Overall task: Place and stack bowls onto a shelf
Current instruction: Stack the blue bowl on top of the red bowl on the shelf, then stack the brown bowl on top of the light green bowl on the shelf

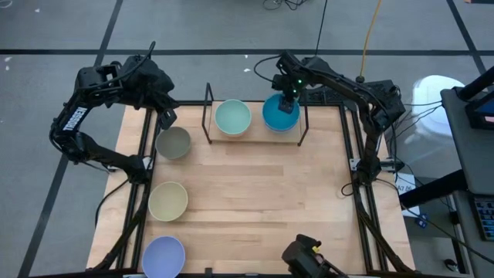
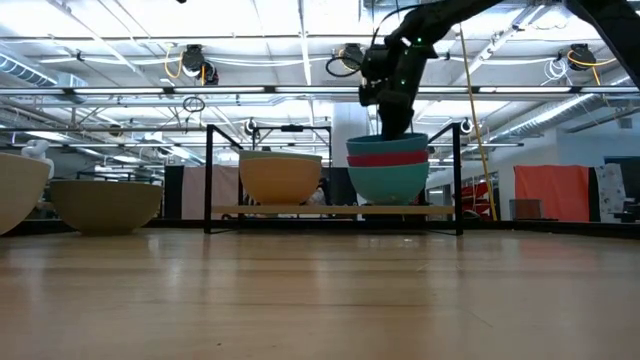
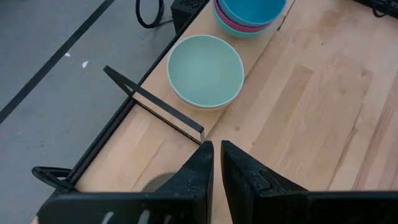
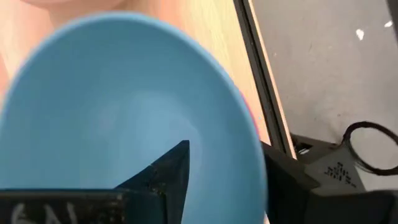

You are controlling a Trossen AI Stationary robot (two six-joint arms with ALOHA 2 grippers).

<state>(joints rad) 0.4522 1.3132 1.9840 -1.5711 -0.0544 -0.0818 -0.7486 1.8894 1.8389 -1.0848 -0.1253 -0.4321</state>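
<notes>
My right fingers (image 1: 287, 105) straddle the top teal bowl's (image 1: 279, 114) rim, released; lifting crookedly could topple the stack off the shelf (image 1: 207, 116).

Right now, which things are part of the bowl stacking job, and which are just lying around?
Part of the job:
shelf
teal bowl stack
mint bowl
grey-olive bowl
pale yellow bowl
lavender bowl
right gripper

Just lying around:
yellow cable
black cable
</notes>
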